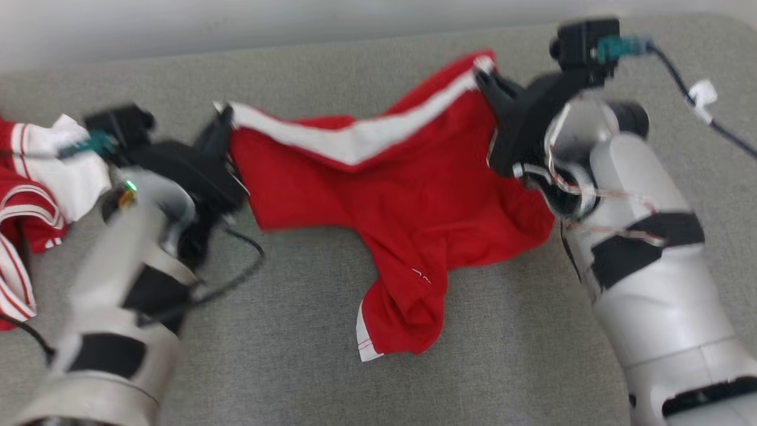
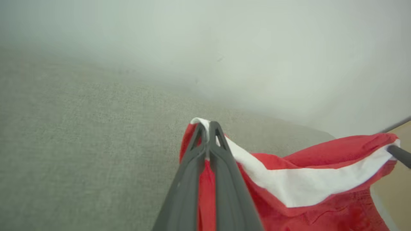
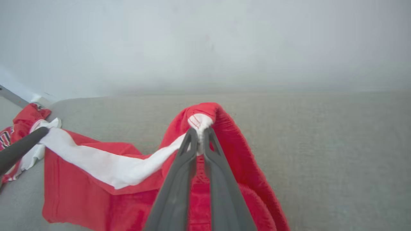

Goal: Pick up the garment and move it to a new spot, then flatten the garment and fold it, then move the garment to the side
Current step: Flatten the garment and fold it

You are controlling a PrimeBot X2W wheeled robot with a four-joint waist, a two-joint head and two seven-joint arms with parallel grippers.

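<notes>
Grey upholstery (image 1: 295,367); red garment (image 1: 402,195) centre, clothes heap (image 1: 35,201) at left edge.

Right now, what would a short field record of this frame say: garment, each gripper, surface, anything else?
garment: red garment, white band, sagging between both grippers
left gripper: shut on band's left end
right gripper: shut on band's right end
surface: grey fabric surface
other: red-and-white clothes pile, at robot's left

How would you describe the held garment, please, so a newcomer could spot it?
On the grey fabric surface, look between the left claw and right claw. The red garment stretched there has one broad white band, unlike the thin-striped heap at left.
</notes>
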